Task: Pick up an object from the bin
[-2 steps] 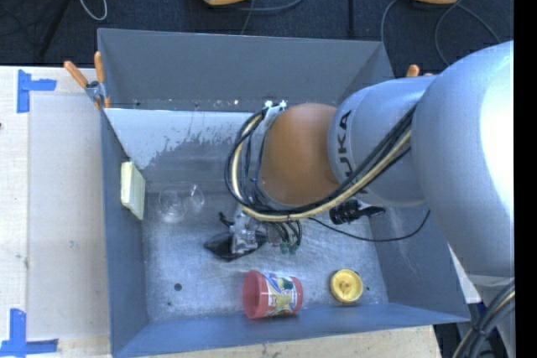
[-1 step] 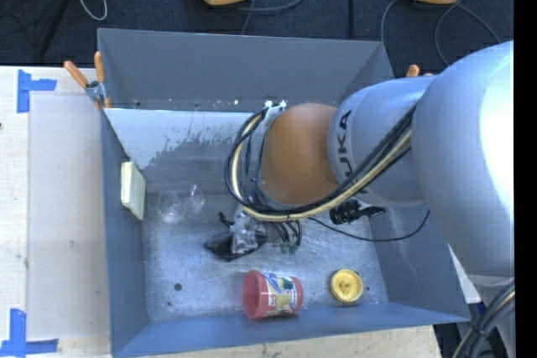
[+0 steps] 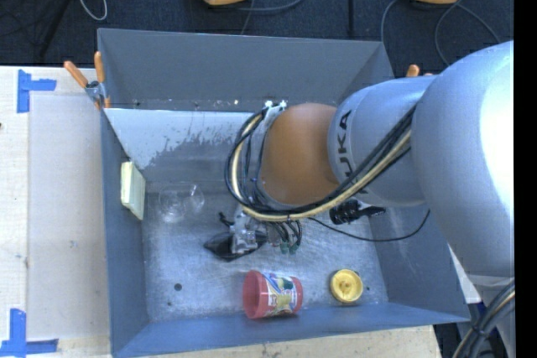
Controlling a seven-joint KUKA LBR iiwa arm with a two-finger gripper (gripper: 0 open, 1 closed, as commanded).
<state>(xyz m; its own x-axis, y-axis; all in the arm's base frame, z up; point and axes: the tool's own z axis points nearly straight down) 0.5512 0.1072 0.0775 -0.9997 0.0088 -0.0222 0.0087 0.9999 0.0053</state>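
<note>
Pincer (image 3: 243,236) hangs low over a small black wedge-shaped thing (image 3: 220,246).

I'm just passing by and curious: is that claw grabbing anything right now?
Gripper: cannot be told whether open, closed or holding anything; it is down near the floor of the bin, close to the red cup lying on its side.

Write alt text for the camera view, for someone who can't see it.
A robot arm reaches from the right into a grey metal bin, its end effector low over the middle, by a small dark thing. Near the front wall lie a red can on its side and a round yellow thing; at the left, a clear cup and a pale block.
</note>
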